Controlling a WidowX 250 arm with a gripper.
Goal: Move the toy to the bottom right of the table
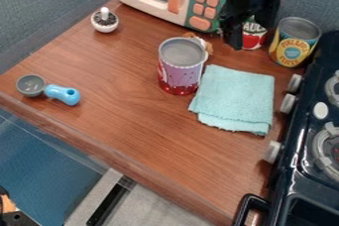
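The black gripper [250,29] hangs at the top right, beside the toy microwave and in front of the small red can, its fingers apart. A small brown-and-white item [208,46], possibly the toy, lies left of the gripper, mostly hidden behind the purple can; its shape cannot be made out. The wooden table [112,79] spans the view from the microwave to the front edge.
Around the table are a purple can [180,69], teal cloth [235,96], pineapple can [293,44], red can [254,36], white-knobbed shaker [104,21], blue-handled scoop [62,94] and toy microwave [198,9]. A dark stove [301,155] borders the right side.
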